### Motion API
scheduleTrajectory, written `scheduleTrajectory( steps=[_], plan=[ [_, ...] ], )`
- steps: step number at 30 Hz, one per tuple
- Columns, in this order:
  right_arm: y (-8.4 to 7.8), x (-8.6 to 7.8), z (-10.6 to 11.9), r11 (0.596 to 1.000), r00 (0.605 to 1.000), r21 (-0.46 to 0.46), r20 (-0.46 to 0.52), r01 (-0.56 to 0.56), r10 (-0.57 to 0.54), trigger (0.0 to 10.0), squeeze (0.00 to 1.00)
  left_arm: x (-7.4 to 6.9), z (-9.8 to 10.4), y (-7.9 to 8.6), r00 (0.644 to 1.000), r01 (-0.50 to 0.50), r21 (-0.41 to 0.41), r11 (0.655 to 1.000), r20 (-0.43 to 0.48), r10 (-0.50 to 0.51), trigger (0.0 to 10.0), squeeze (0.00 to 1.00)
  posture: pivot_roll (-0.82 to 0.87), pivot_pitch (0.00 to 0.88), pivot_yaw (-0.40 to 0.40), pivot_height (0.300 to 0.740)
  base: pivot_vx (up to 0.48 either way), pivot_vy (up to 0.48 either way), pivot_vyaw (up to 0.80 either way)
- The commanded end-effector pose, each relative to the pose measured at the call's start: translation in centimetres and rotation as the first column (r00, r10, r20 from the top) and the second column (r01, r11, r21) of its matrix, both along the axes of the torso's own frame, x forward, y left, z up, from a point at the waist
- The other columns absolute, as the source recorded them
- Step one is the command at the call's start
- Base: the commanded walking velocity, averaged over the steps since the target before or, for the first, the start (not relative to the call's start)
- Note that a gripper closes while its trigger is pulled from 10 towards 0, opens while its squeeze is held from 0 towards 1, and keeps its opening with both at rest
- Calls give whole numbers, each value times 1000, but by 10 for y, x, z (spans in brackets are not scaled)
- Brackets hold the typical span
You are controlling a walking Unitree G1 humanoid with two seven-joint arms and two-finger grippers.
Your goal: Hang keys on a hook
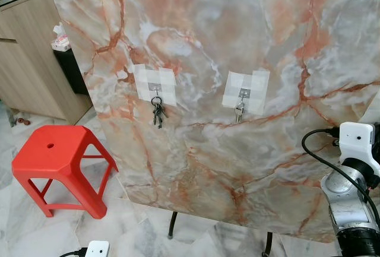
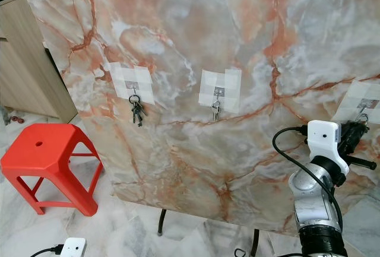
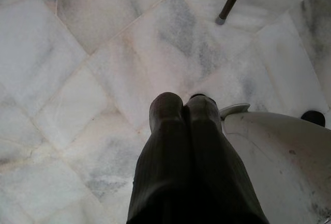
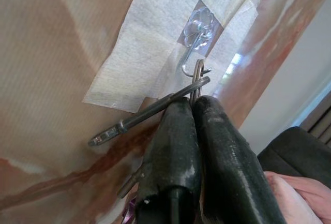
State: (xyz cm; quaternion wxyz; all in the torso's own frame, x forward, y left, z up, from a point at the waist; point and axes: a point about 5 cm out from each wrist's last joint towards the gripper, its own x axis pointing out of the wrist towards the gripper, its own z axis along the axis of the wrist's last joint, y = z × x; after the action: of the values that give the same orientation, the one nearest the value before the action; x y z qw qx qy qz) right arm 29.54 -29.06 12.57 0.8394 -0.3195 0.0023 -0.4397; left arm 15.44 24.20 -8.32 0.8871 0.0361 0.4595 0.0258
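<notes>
Against the upright marbled panel (image 2: 237, 73), right gripper (image 4: 192, 102) raised at the rightmost taped hook (image 4: 192, 53), fingers (image 4: 173, 131) pinched together on a key ring (image 4: 196, 79), ring touching the hook's curved wire; whether fully seated on it cannot be judged. One key (image 4: 147, 113) sticking out sideways from the pinch, lying across the tape patch (image 4: 139, 69). On the panel, two more taped hooks, already loaded: dark key bunch (image 1: 157, 113) on the leftmost, silvery keys (image 1: 238, 112) on the middle one. Left gripper (image 3: 183, 107) hanging idle over marble floor tiles (image 3: 77, 105), fingers pressed together, holding nothing. Red plastic stool (image 1: 56, 162) standing left of the panel.
</notes>
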Motion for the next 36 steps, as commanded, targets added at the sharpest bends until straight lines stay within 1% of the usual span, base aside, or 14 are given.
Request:
scheduleTrajectory(
  steps=[1,10,14,15,17,18,27,31,32,35,36],
  plan=[
    [3,6,1,999,999,26,-18,-28,28,10000,0,-4,-2,0,1000,15,5,1000,-16,-15,10000,0,76,0,-21,740,0,0,0],
    [4,7,1,999,999,29,-19,-31,32,10000,0,-4,-2,0,1000,15,6,1000,-16,-15,10000,0,75,0,-20,740,0,0,0],
    [5,7,0,998,999,51,-13,-44,45,10000,0,-4,-2,0,1000,16,7,1000,-16,-15,10000,0,75,0,-21,740,0,0,0],
    [5,7,1,997,999,50,-5,-50,50,10000,808,-4,-2,0,1000,16,8,1000,-16,-16,10000,0,76,0,-21,740,0,0,0],
    [6,7,1,997,999,49,-2,-53,53,10000,808,-4,-2,0,1000,17,8,1000,-16,-17,10000,0,76,0,-21,740,0,0,0],
    [7,8,2,997,998,48,4,-62,62,10000,1000,-4,-2,0,1000,17,8,1000,-16,-16,10000,0,76,0,-21,740,0,0,0],
    [16,8,-1,993,994,59,2,-106,107,10000,1000,-4,-1,1,1000,19,7,1000,-16,-19,10000,0,73,0,-22,740,0,0,0],
    [21,5,-5,984,986,61,-10,-167,168,10000,1000,-4,-1,1,1000,20,8,1000,-17,-20,10000,0,72,0,-22,740,0,0,0],
    [25,3,-8,973,975,74,-14,-218,220,10000,1000,-4,-1,1,1000,20,8,1000,-17,-20,10000,0,69,0,-23,740,0,0,0],
    [31,-4,-15,956,959,95,-43,-276,281,10000,1000,-4,-1,1,1000,23,8,1000,-18,-23,10000,0,61,0,-24,740,0,0,0],
    [31,-10,-23,949,952,132,-64,-288,298,10000,922,-4,-1,1,1000,24,8,1000,-18,-24,10000,0,59,0,-24,740,0,0,0]
  ],
)
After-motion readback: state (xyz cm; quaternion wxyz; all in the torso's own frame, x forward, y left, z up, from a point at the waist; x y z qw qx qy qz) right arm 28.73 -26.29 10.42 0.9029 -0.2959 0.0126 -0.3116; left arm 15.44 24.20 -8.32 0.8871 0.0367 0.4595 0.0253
